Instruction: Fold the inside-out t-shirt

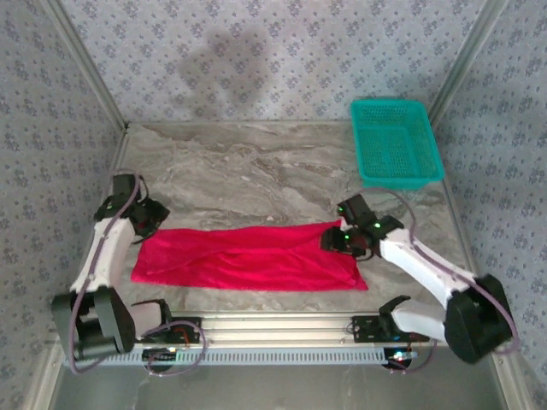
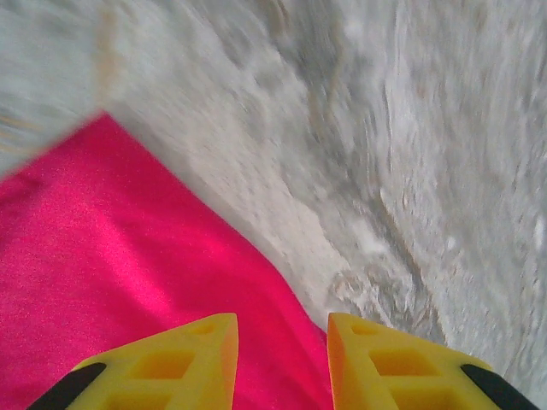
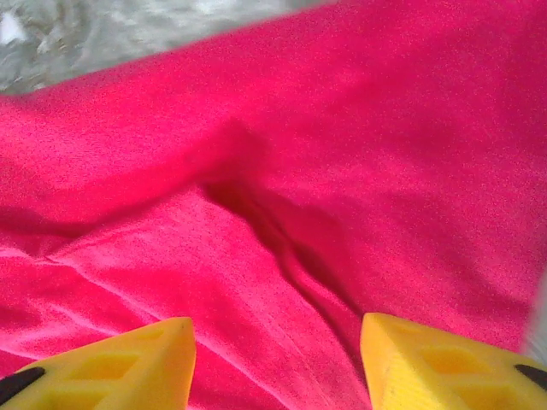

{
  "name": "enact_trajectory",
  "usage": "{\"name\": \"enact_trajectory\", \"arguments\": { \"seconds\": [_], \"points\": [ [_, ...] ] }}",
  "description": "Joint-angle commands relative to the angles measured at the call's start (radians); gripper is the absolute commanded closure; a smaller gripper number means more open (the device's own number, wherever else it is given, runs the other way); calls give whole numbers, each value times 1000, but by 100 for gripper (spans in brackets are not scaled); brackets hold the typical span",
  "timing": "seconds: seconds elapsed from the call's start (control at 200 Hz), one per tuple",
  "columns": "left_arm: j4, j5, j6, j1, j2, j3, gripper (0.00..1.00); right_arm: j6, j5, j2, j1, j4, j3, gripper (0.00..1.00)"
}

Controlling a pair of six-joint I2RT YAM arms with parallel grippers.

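Observation:
The inside-out t-shirt is bright red and lies flat as a long band across the front of the marble table. My left gripper stands at the band's far left corner. In the left wrist view that gripper is open, its yellow fingers apart above the edge of the red cloth. My right gripper is over the far right end of the t-shirt. In the right wrist view it is open wide above creased red cloth, with nothing pinched between its fingers.
A teal mesh basket stands at the back right of the table. Bare marble stretches behind the shirt to the patterned walls. An aluminium rail runs along the near edge between the arm bases.

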State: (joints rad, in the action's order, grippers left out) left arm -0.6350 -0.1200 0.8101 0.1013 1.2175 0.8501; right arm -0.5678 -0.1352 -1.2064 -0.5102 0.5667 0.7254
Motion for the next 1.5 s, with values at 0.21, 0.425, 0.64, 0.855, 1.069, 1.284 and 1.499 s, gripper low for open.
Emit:
{"name": "enact_trajectory", "arguments": {
  "seconds": [0.21, 0.425, 0.64, 0.855, 1.069, 1.284, 1.499],
  "points": [
    [23, -99, -35, -3, 252, 31, 69, 166, 21, -268, -56, -140, 138, 39],
    [48, -121, -50, 28, 290, 12, 69, 180, 8, -311, -88, -139, 149, 44],
    [36, -117, -62, 34, 300, 27, 69, 172, 22, -251, -111, -83, 145, 99],
    [21, -115, -80, 52, 300, 39, 70, 107, 19, -68, -216, -4, 74, 100],
    [4, -120, -91, 55, 290, 58, 71, -13, 21, 93, -395, -65, -119, 100],
    [-59, -84, -118, -3, 219, 104, 71, -40, 112, 133, -432, 14, -132, 35],
    [-50, -155, -71, -276, 269, 187, 70, -53, 107, 102, -304, -14, 16, 30]
  ]
}}
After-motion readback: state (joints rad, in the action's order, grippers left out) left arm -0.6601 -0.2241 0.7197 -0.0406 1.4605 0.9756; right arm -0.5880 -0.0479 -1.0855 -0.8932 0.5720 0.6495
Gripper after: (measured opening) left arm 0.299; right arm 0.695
